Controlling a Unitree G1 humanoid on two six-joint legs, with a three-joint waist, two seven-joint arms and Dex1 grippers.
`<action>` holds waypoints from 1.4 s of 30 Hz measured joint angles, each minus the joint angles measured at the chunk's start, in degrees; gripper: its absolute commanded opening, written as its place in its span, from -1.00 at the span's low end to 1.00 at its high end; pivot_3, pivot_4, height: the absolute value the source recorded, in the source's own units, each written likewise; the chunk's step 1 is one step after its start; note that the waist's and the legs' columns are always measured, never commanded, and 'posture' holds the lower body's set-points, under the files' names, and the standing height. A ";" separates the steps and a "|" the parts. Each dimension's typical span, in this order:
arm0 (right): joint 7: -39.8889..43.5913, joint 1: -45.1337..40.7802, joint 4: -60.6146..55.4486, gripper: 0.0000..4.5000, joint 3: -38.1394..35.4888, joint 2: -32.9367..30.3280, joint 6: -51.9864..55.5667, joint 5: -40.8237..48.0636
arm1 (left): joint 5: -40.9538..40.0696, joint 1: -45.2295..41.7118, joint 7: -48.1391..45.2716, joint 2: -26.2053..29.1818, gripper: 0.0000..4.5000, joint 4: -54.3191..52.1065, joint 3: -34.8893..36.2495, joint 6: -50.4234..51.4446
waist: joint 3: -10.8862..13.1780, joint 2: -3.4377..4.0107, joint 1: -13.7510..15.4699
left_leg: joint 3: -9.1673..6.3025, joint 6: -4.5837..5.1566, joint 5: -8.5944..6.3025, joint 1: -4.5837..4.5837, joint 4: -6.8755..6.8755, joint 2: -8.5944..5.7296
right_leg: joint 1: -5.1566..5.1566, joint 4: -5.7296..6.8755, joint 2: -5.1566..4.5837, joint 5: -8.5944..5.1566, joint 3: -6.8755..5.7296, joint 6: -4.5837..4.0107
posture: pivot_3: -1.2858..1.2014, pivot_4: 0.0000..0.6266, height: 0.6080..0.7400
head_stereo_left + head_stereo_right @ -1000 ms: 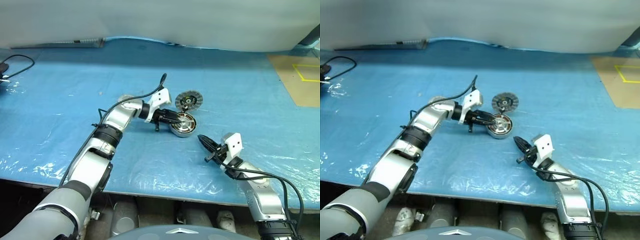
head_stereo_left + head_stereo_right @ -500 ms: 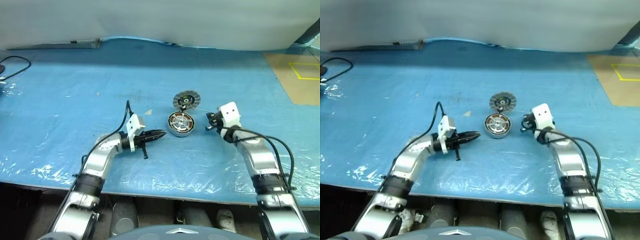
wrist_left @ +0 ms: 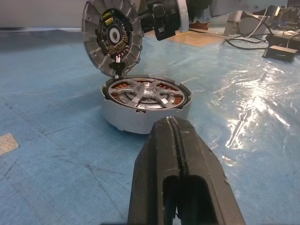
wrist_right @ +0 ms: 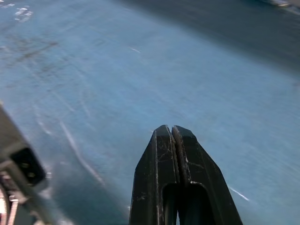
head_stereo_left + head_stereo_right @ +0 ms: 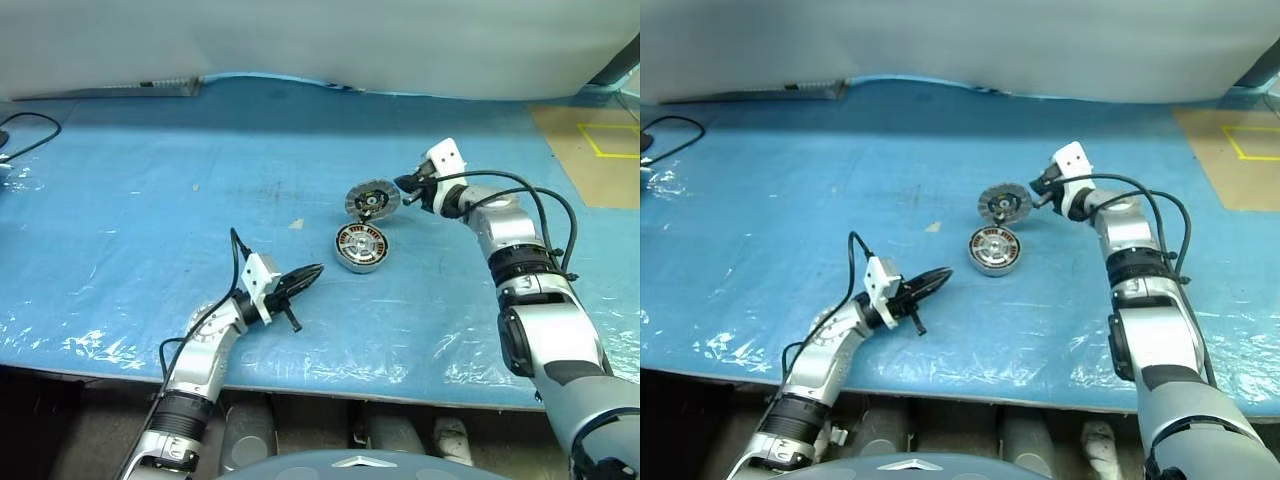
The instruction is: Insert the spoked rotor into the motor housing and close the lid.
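Note:
The motor housing (image 5: pixel 362 248) lies flat mid-table, copper windings showing between the silver spokes of the spoked rotor (image 3: pixel 143 92) seated inside it. The lid (image 5: pixel 372 199) stands tilted up at the housing's far rim, its inner face with small circuit parts turned toward me. My right gripper (image 5: pixel 404 189) is shut and empty, its tip just right of the lid's edge; whether it touches the lid I cannot tell. Left of the housing and nearer to me, my left gripper (image 5: pixel 311 272) is shut on nothing and points at the housing with a gap between them.
A blue plastic sheet (image 5: pixel 150 200) covers the table. A small pale scrap (image 5: pixel 296 224) lies left of the housing. A black cable (image 5: pixel 30 125) sits at the far left, and a tan board with yellow tape (image 5: pixel 595 155) at the back right.
My left gripper has let go at the housing, shut and drawn back toward me. My right arm has swung forward and up from the near edge to the lid's right side.

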 measured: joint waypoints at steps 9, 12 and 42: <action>15.67 -1.75 1.78 -1.00 -0.16 0.56 1.28 3.24 | 1.34 -0.21 1.15 1.98 -0.98 2.45 -0.78 -1.11 | 0.00 0.00 0.02 | 0.05 0.06 -0.01 -0.44 0.68 0.25 | -0.63 0.86 0.04 -0.14 -0.03 -0.30 | 0.03 -0.52 1.00; 19.59 -1.03 -2.22 -1.00 -0.19 0.33 3.17 4.48 | 1.15 -0.72 1.17 2.26 -0.98 2.46 -0.96 0.46 | 0.00 0.00 0.03 | 0.07 0.06 -0.01 -0.43 0.76 0.28 | -0.62 0.91 0.04 -0.11 -0.02 -0.34 | 0.03 -0.52 1.00; 13.94 20.70 -36.71 -1.00 6.28 0.83 7.94 5.72 | 0.47 -4.79 3.05 2.43 -0.98 3.59 -1.60 4.26 | 0.00 0.00 0.09 | 0.07 -0.02 0.02 -0.41 0.74 0.26 | -0.61 0.84 0.07 -0.10 0.03 -0.33 | 0.03 -0.52 1.00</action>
